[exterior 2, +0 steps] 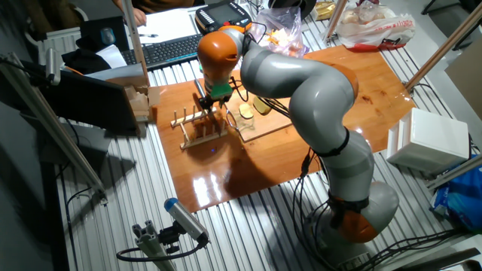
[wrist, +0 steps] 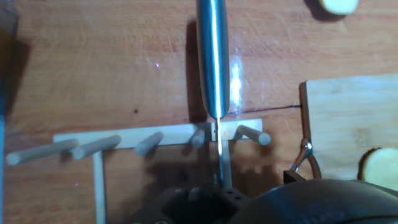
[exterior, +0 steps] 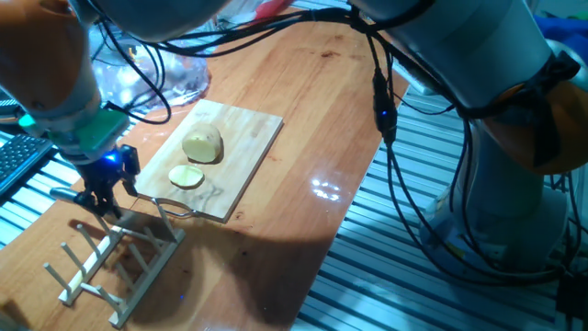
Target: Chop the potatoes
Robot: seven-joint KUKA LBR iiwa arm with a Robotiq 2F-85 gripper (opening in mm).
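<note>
A pale potato lump (exterior: 204, 144) and a flat cut piece (exterior: 186, 176) lie on the wooden cutting board (exterior: 246, 129). The edge of one piece shows in the hand view (wrist: 380, 169). My gripper (exterior: 103, 204) is left of the board, over the wooden peg rack (exterior: 119, 262). It appears part open at the thin blade of a knife (wrist: 212, 56). The knife's steel handle points away from the hand, and the blade lies edge-on between two rack pegs. The fingertips are hidden in the hand view. In the other fixed view the gripper (exterior 2: 213, 102) is over the rack (exterior 2: 199, 128).
A metal wire loop (exterior: 175, 208) lies at the board's near corner, beside the rack. A small yellow piece (wrist: 339, 5) lies on the table beyond the board. A clear plastic bag (exterior: 156, 74) is behind the board. A keyboard (exterior 2: 166, 49) is off the table's far side.
</note>
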